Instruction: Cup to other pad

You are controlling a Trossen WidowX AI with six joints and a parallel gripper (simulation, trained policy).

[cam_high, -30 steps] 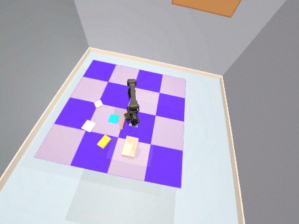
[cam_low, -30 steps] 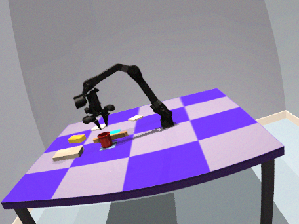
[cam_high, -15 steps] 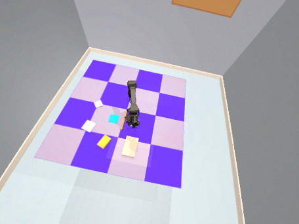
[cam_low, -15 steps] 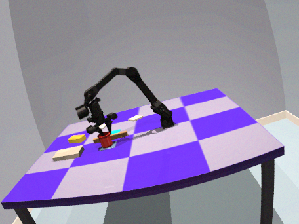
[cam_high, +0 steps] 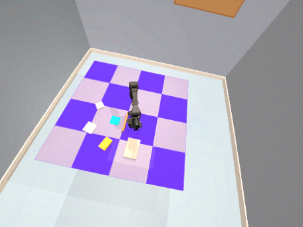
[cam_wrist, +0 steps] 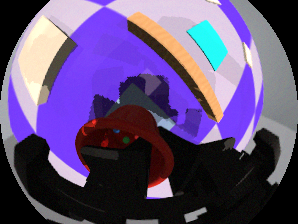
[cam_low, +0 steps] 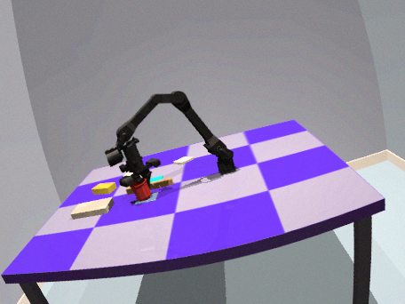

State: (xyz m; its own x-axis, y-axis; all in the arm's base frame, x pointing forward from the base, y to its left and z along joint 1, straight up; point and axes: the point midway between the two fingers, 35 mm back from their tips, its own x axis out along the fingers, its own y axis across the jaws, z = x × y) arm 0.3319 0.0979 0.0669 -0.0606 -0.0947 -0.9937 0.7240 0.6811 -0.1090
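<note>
The red cup (cam_low: 142, 191) (cam_wrist: 132, 114) leans slightly, its mouth up, over a pale blue-grey pad (cam_low: 154, 197) (cam_wrist: 167, 121). Whether its base touches the pad is unclear. Several small marbles, red, blue and green, show inside it in the wrist view. My gripper (cam_low: 144, 180) (cam_wrist: 154, 129) is shut on the cup's wall, one finger inside the mouth and one outside. In the top view the arm's hand hides the cup. A flat cyan square (cam_high: 115, 120) (cam_low: 156, 179) (cam_wrist: 209, 44) lies beyond the orange-brown bar.
An orange-brown bar (cam_high: 125, 122) (cam_low: 162, 182) (cam_wrist: 175, 60) stands close beside the cup, between it and the cyan square. A cream block (cam_high: 131, 149) (cam_low: 92, 208) (cam_wrist: 42, 57) and a yellow block (cam_high: 105, 143) (cam_low: 104, 188) lie nearby. Two white squares (cam_high: 100, 105) (cam_high: 90, 127) lie farther off.
</note>
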